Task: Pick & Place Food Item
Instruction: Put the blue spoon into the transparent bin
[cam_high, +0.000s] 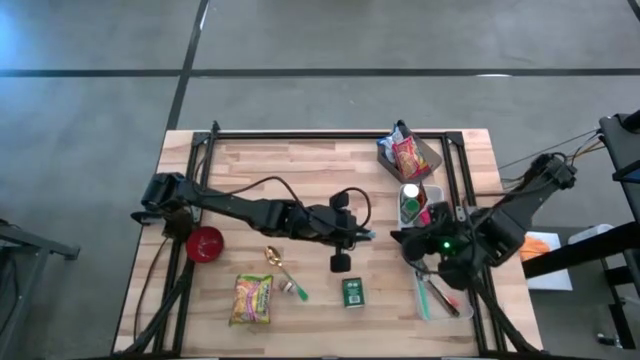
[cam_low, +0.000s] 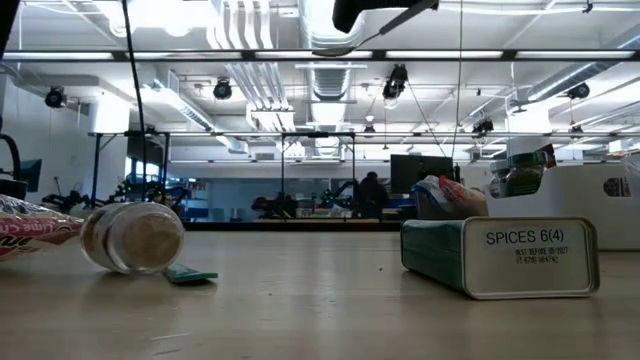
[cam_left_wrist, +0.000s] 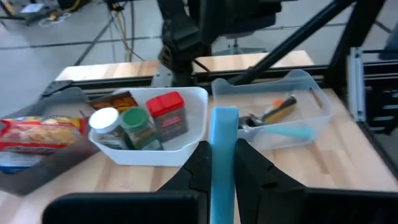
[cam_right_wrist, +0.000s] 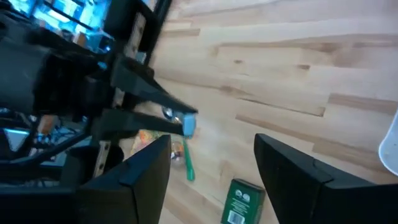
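My left gripper (cam_high: 366, 233) reaches over the middle of the table, shut on a light blue flat piece (cam_left_wrist: 224, 134) that also shows in the right wrist view (cam_right_wrist: 189, 126). Just left of the bins at the table's right side, my right gripper (cam_high: 420, 243) hangs open with nothing between its fingers (cam_right_wrist: 214, 177). On the near part of the table lie a green spice tin (cam_high: 353, 291), a yellow noodle packet (cam_high: 252, 298), a gold spoon (cam_high: 275, 258) and a small jar on its side (cam_low: 135, 238). My left gripper pinches the light blue piece by its flat sides (cam_left_wrist: 224, 163) between the two fingers. The piece sticks out past the fingertips, along the fingers. The fingers slant down toward the table's right side. The piece is clear of the table.
A white bin (cam_left_wrist: 186, 140) holds three spice jars. A clear bin (cam_left_wrist: 311, 93) holds utensils. A dark tray (cam_high: 425, 150) at the far right carries a snack packet. A red bowl (cam_high: 205, 243) sits at the left. A black frame edges the table.
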